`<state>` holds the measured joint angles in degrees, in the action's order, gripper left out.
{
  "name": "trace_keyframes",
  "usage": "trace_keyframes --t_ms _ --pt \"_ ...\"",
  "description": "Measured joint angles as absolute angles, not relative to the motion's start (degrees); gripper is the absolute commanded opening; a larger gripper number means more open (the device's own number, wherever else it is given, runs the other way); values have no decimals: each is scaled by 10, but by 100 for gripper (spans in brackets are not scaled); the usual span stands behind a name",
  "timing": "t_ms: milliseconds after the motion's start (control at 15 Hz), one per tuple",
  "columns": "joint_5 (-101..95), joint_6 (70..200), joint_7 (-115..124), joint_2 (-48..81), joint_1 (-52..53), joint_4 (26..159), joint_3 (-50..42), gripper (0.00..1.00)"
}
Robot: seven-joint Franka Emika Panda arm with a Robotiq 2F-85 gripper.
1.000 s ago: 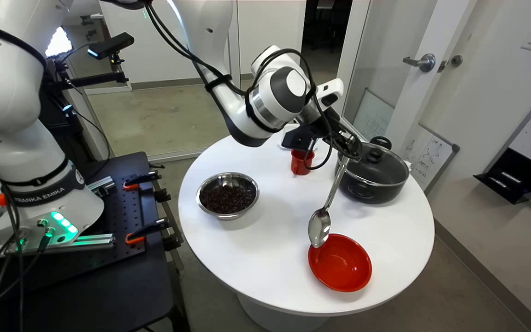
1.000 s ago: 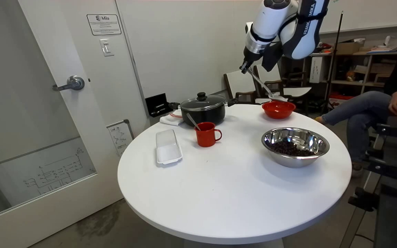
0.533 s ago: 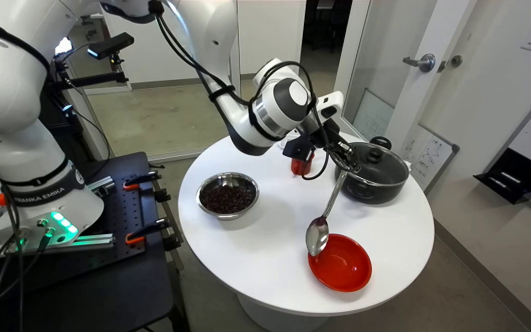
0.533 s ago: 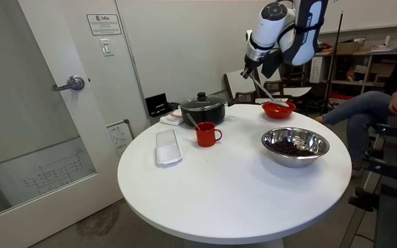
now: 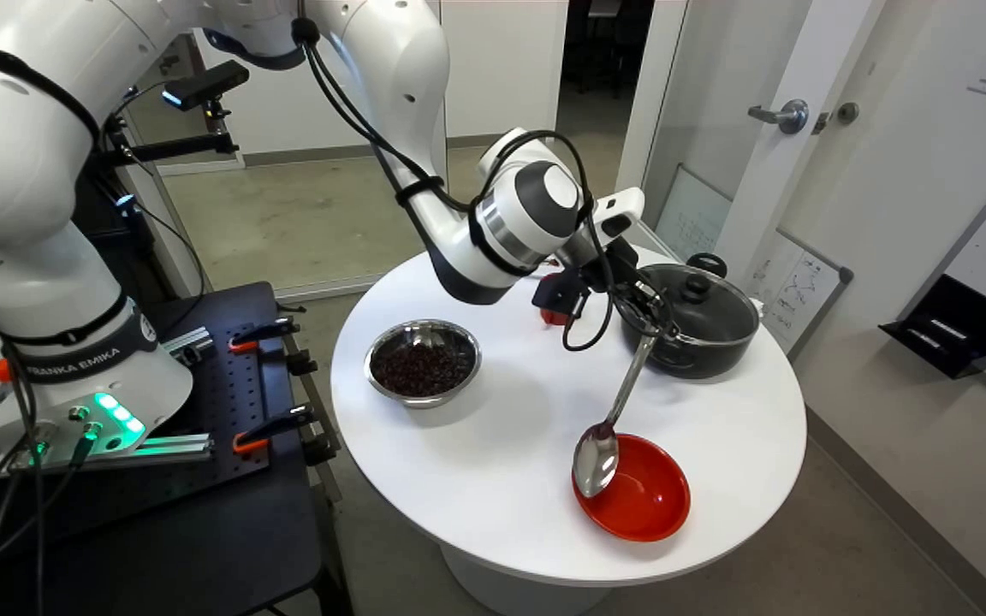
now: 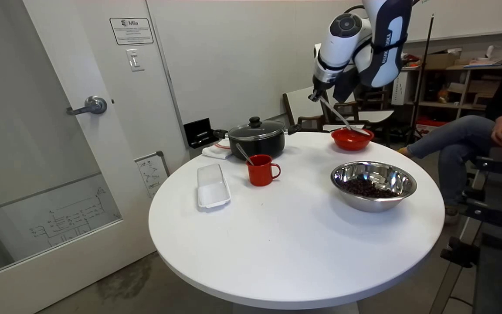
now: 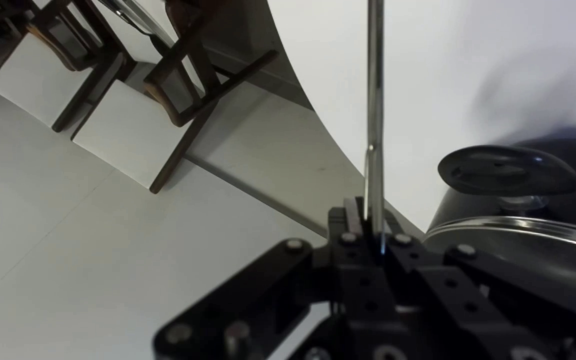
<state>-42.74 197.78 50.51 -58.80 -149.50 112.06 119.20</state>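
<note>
The black two-fingered gripper (image 7: 372, 220) is pinched around the handle of a long, shiny metal spoon (image 5: 602, 441), its jaws almost meeting. The spoon slants down, its scoop over the rim of a round red bowl (image 5: 647, 500); whether they touch cannot be told. A round white table (image 6: 277, 253) bears that bowl, a stainless-steel bowl (image 6: 373, 205) of small dark pieces (image 5: 423, 370) and a black, glass-lidded pot (image 6: 273, 146).

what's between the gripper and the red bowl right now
The metal spoon. In the wrist view it sits clamped in the gripper; in both exterior views it slants down, its lower end overlapping the red bowl.
</note>
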Motion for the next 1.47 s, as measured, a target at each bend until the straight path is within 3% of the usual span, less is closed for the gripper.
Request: trace_keyframes --t_ms 1467 --pt "-404 1978 530 -661 -1493 1062 1165 1"
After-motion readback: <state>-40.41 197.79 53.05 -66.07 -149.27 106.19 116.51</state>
